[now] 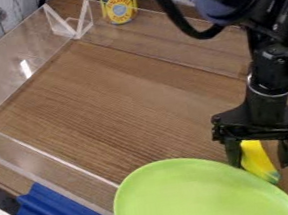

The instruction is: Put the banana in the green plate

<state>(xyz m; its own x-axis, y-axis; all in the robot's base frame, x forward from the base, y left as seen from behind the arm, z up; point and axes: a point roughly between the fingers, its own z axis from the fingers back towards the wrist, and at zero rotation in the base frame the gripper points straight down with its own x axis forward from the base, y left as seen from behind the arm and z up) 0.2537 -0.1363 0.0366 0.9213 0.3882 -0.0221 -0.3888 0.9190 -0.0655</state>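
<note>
The brown wooden table [118,98] carries 1 green plate [193,198] (lime, really) and 1 banana [256,158].

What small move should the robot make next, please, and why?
Probably lower a little, then close the fingers: the fingers stand open around the banana, which lies on the table beside the plate.

The plate [200,197] is lime green, the banana [258,160] yellow with a greenish tip, the jaws [258,149] black.
</note>
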